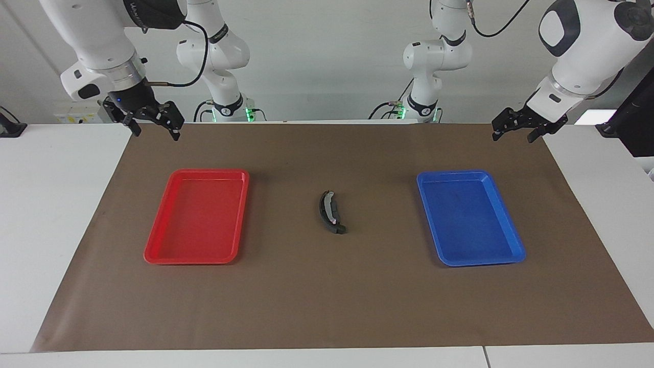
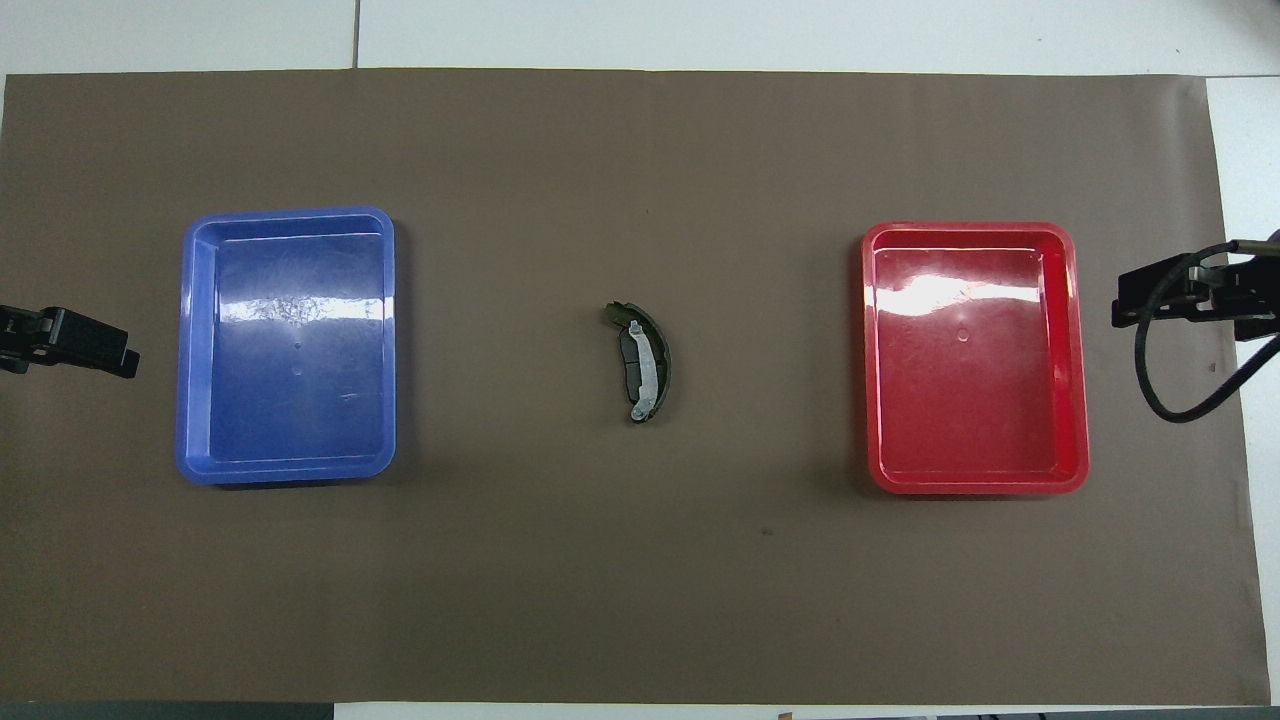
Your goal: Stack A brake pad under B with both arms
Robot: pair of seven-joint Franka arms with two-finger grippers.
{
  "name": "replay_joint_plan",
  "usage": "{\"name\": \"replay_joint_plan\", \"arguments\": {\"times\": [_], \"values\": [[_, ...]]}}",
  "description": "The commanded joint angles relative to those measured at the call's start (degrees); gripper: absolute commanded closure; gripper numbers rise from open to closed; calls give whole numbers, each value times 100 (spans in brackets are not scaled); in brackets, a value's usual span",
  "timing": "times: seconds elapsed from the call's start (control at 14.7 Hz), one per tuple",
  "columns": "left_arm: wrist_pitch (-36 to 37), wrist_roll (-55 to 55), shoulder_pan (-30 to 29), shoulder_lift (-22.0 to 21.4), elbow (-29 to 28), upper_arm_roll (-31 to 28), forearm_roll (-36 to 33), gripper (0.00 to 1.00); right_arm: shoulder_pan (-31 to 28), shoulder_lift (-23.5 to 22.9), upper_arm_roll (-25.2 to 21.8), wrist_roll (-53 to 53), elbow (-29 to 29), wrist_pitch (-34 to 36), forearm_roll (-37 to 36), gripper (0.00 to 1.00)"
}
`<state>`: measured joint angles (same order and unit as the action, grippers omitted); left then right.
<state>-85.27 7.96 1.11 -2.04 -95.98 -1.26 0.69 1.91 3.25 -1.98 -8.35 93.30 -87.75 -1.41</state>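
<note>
The black crescent piece B [image 1: 325, 207] with its pale grey inner strip lies at the middle of the brown mat, on top of the short dark grey pad A [image 1: 338, 229]. The pad's end sticks out on the side farther from the robots. In the overhead view, pad A [image 2: 629, 366] shows along the inner curve of B [image 2: 660, 360]. My right gripper [image 1: 156, 133] hangs open and empty over the mat's edge near the red tray's end. My left gripper [image 1: 513, 138] hangs open and empty over the mat's edge at the blue tray's end. Both are far from the pieces.
An empty red tray [image 1: 153, 250] lies toward the right arm's end and an empty blue tray [image 1: 516, 250] toward the left arm's end. In the overhead view the left gripper [image 2: 125, 358] and right gripper [image 2: 1118, 305] show at the mat's two ends.
</note>
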Motion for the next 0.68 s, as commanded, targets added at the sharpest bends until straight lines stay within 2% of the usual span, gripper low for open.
{"name": "replay_joint_plan", "arguments": {"times": [0.0,0.61], "values": [[2,13,-49,-156,-158,21,-25,0,2,-8,5,211,-49,-23,-18,0],[11,13,-49,-148,-158,30,-25,0,-77,0,-39,422,12,-155,-18,0]]}}
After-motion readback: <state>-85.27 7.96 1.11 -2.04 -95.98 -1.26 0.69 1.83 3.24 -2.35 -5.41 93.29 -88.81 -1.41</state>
